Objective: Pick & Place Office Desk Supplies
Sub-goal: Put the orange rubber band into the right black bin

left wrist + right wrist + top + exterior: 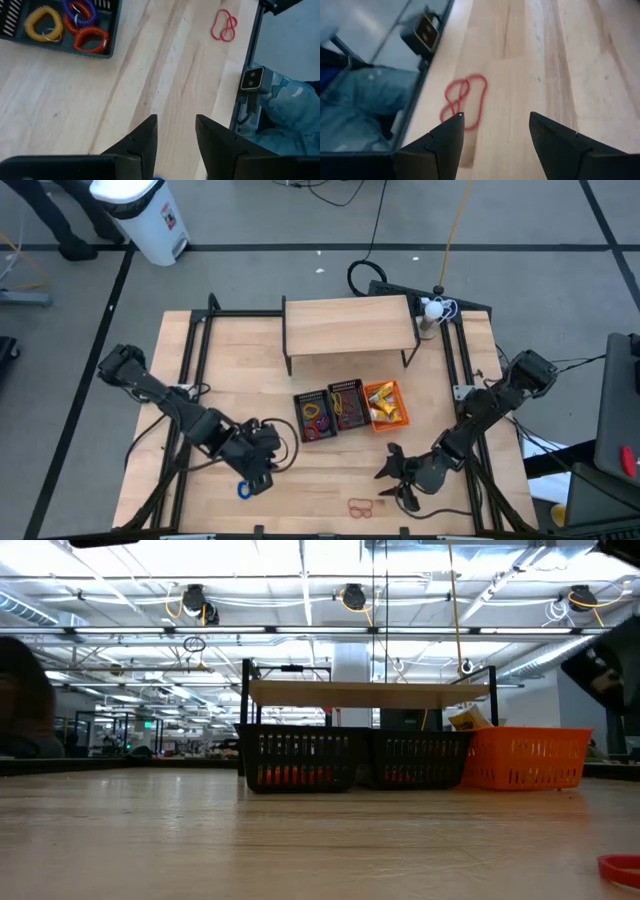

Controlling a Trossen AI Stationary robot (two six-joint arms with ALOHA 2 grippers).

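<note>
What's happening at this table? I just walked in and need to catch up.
Two robot arms are sorting small desk supplies into three bins. The left hand sits well above a blue ring, fingers apart, holding nothing. The right hand, open, points toward red elastic loops lying loose near the table's front edge.

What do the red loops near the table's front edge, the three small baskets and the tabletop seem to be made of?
Red loops: probably rubber bands; thin, limp, lying flat in tangled curves.
Baskets: likely molded plastic, two black and one orange, with slotted walls.
Tabletop: pale wood, matte, with visible grain and plank seams.
</note>
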